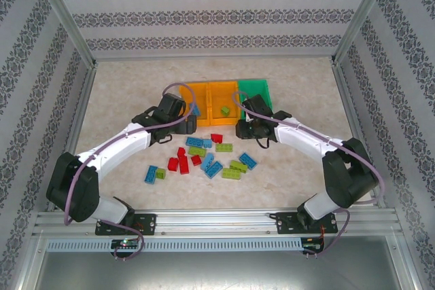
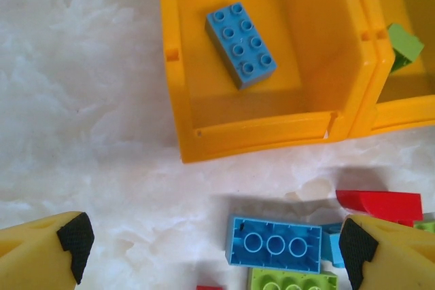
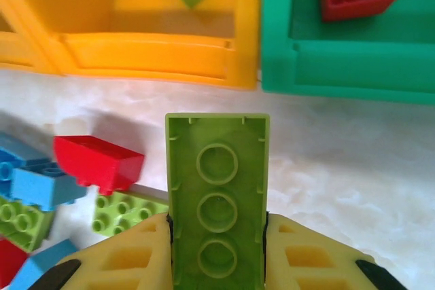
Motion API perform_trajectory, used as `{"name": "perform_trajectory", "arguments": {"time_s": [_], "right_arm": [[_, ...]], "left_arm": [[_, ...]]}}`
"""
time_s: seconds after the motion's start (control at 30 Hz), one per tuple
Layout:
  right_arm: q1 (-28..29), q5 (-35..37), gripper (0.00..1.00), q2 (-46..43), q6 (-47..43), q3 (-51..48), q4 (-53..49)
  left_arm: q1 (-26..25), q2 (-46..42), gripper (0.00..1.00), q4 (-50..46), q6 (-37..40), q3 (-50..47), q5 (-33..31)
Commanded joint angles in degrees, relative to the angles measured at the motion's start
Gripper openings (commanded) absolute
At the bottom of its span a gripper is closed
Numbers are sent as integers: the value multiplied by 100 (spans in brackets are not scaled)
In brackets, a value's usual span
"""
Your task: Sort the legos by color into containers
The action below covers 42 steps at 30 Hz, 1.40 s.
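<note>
Right tool (image 3: 217, 249) clamps lime green lego (image 3: 217, 168), underside facing camera; orange bin (image 3: 149, 52), green bin (image 3: 340, 69) beyond.

The top camera looks down from behind the arm bases (image 1: 126, 223) over the whole desk (image 1: 136, 93). Both wrist cameras hang close above it, facing the containers (image 2: 258, 134), sharing the middle orange bin (image 3: 149, 52).

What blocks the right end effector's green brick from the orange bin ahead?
Nothing visible. Bare table lies between the held lime brick and the orange bin's near wall; a red brick sits off to the left.
</note>
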Motion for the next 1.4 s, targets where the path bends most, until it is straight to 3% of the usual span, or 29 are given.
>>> {"name": "perform_trajectory", "arguments": {"time_s": [0.0, 0.33, 0.67, 1.03, 1.37], "right_arm": [[-83, -404, 24, 95, -65, 362, 269], [-531, -840, 28, 1491, -321, 1774, 541], [-721, -1071, 49, 2281, -286, 2475, 515], [-709, -990, 72, 1729, -304, 1982, 720], [-646, -1059, 79, 618, -1166, 596, 1265]], "left_arm": [[59, -160, 95, 64, -110, -90, -7], [61, -79, 94, 121, -101, -411, 377], [61, -58, 94, 165, -178, -559, 435], [61, -128, 95, 167, -194, -639, 422], [60, -558, 99, 281, -311, -919, 219]]}}
